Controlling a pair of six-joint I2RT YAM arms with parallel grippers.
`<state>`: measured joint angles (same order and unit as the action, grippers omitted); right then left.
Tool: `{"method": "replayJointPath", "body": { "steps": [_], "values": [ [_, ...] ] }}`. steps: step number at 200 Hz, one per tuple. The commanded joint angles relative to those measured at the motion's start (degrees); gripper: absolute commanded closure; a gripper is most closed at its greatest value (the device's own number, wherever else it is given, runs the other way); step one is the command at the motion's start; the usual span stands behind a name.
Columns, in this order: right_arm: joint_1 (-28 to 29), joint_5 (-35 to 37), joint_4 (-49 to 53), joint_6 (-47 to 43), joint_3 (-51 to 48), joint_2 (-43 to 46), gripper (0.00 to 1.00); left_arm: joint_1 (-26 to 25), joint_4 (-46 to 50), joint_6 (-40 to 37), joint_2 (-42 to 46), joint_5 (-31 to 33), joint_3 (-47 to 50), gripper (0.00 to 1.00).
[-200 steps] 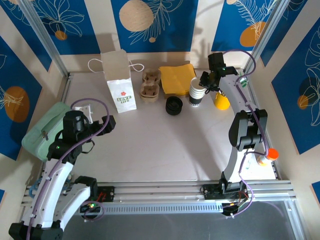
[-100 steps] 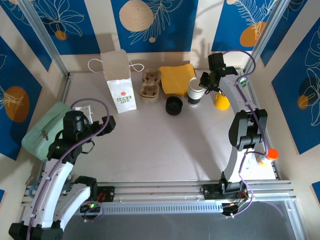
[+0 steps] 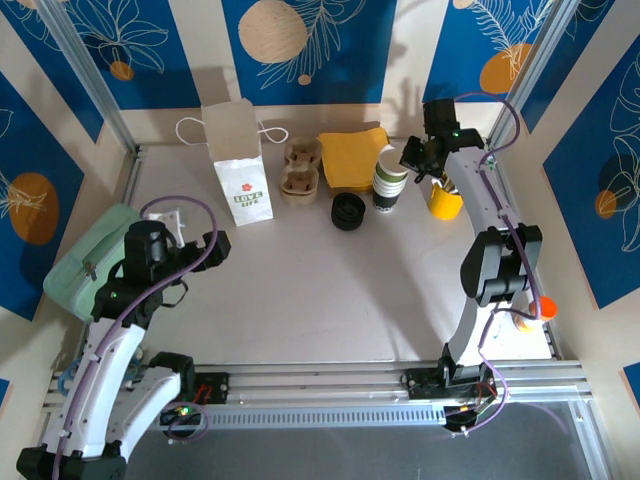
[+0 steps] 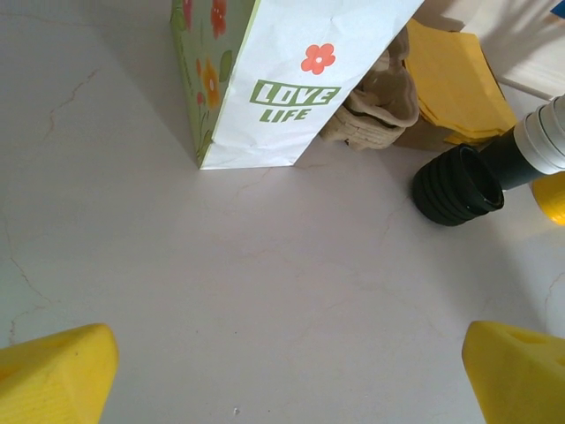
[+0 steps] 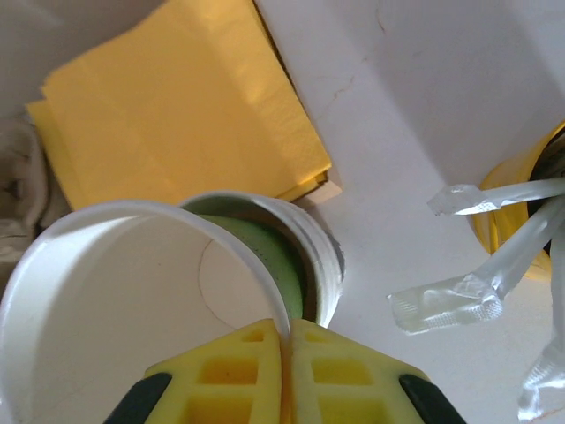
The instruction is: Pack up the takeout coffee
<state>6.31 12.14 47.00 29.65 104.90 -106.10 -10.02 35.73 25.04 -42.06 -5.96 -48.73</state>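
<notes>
Change: Against the frame a second before, the right gripper [image 3: 414, 160] had drawn its jaws together and pulled up. The top cup had come up with it and leaned left, off the stack.
Right pincer: In the right wrist view the right gripper [image 5: 287, 340] had its yellow pads pressed almost flat together on the thin wall of the green-sided paper cup [image 5: 132, 291], one pad inside the rim and one outside.
Task's thing: The green-sided paper cup [image 3: 390, 170] hung tilted at the far right of the table [image 3: 320, 290], lidless, partly raised out of the stack of white-rimmed paper cups [image 3: 386, 198]. I judged it to be the cup meant for the takeout coffee.
Why the rim grip: Nested cups offer only the lip, so a pinch on the wall there was probably the one way to peel a single cup free.
Left pincer: The left gripper [image 4: 287, 380] stood wide apart and held nothing, well above bare table on the near left, seemingly waiting.
Bag: The white paper bag with a red flower and green lettering [image 3: 240, 165] stood upright at the far left, apart from the cups. It was the likely place to pack into.
Lids: The black ribbed plastic lids [image 3: 348, 211] sat just left of the stack, within reach for capping.
Nearby: The yellow paper napkins [image 3: 352, 158] lay behind the stack, and the brown pulp cup carrier [image 3: 300, 168] stood between them and the bag.
Risk: The next cup down might cling and lift too, and the thin wall could crease under the pinch.
</notes>
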Motion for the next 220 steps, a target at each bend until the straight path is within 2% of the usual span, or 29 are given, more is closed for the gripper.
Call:
{"method": "replayJointPath", "body": {
  "steps": [1, 62, 107, 151, 185, 220],
  "values": [
    [-0.7, -3.2, 1.8, -1.0, 3.3, 3.4, 0.92, 0.0, 1.2, -0.4, 0.8, 0.1, -1.9, 0.00],
    [-0.7, -4.8, 6.7, -2.3, 8.7, 6.8, 0.93, -0.1, 2.2, -0.2, 1.2, 0.4, -2.6, 0.00],
    [2.8, -5.7, 10.9, -3.6, 10.2, 11.8, 0.93, -0.1, 2.2, -0.3, 1.8, -0.9, -3.1, 0.00],
    [12.2, -3.4, 10.4, -4.3, -0.1, 20.3, 0.93, -0.1, 0.7, 0.2, 2.3, -2.9, -2.8, 0.00],
    [21.5, 1.3, 4.2, -1.6, -13.8, 27.8, 0.93, -0.1, 0.0, 0.7, 2.2, -3.7, -2.7, 0.00],
    [29.2, 5.8, 0.1, 1.6, -23.6, 31.6, 0.94, -0.1, -0.2, 0.9, 2.3, -4.1, -2.3, 0.00]
  ]
}}
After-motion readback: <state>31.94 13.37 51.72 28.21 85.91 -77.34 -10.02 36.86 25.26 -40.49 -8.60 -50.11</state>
